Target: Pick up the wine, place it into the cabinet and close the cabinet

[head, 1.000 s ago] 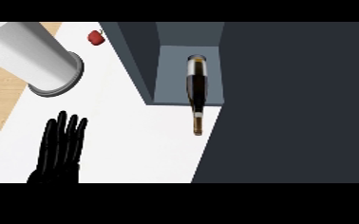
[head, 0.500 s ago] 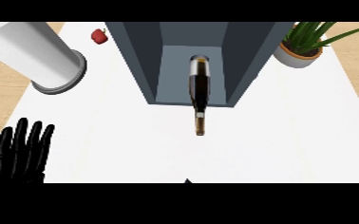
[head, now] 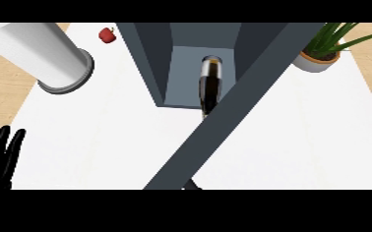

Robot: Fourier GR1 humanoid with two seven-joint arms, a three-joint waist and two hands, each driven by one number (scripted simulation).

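The dark wine bottle (head: 210,81) lies inside the grey cabinet (head: 156,64), base toward the back and neck toward me. The cabinet's door (head: 240,108) runs as a dark slanted panel from upper right to the lower middle and hides the bottle's neck. At the lower left edge my left hand (head: 9,152) rests open, fingers up, far from the cabinet. Under the door's lower end, only a small dark tip shows of what may be my right hand (head: 193,186).
A tall white cylinder (head: 51,54) stands at the back left with a small red fruit (head: 108,35) beside it. A potted green plant (head: 322,54) stands at the back right on the white counter (head: 94,128).
The left hand has slid left and down to the view's edge. The door panel, not shown half a second ago, now slants across the cabinet's front over the bottle's neck.
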